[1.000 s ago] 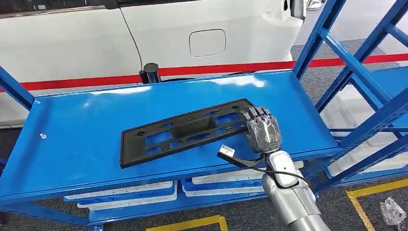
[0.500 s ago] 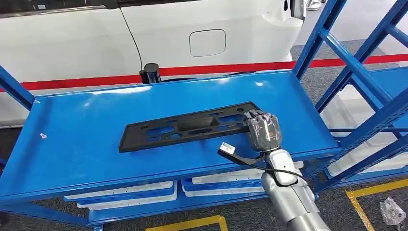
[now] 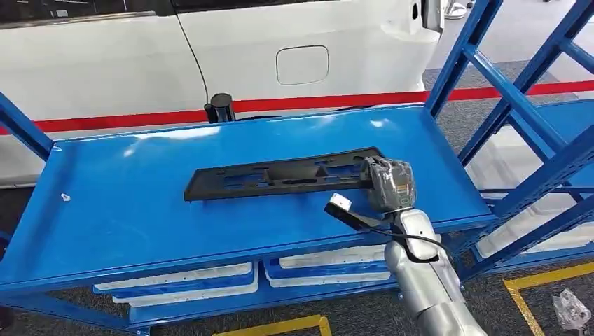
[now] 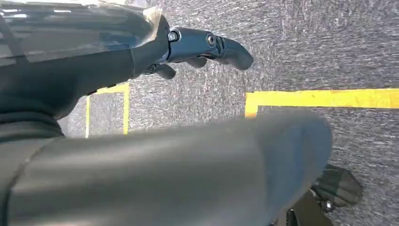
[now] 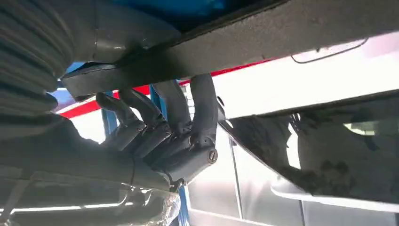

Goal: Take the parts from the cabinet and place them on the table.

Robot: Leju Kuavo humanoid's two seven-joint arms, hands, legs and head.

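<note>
gripping: right hand (image 3: pixel 389 185) holds black part (image 3: pixel 280 175) by its end, tilted up on edge over blue shelf (image 3: pixel 133 210)
left hand (image 4: pixel 197 47): holds nothing, fingers open, above floor

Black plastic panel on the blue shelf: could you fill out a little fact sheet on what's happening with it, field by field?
Part: long black plastic panel with cut-out holes
Position: tilted, one long edge raised off the blue shelf
Holder: right hand grips the panel's right end
Grip detail: fingers curl around the panel's edge in the right wrist view
Left hand: left hand holds nothing, hanging over grey floor with yellow lines
Background: white car behind the shelf
Task stage: panel not yet carried away from the shelf
</note>
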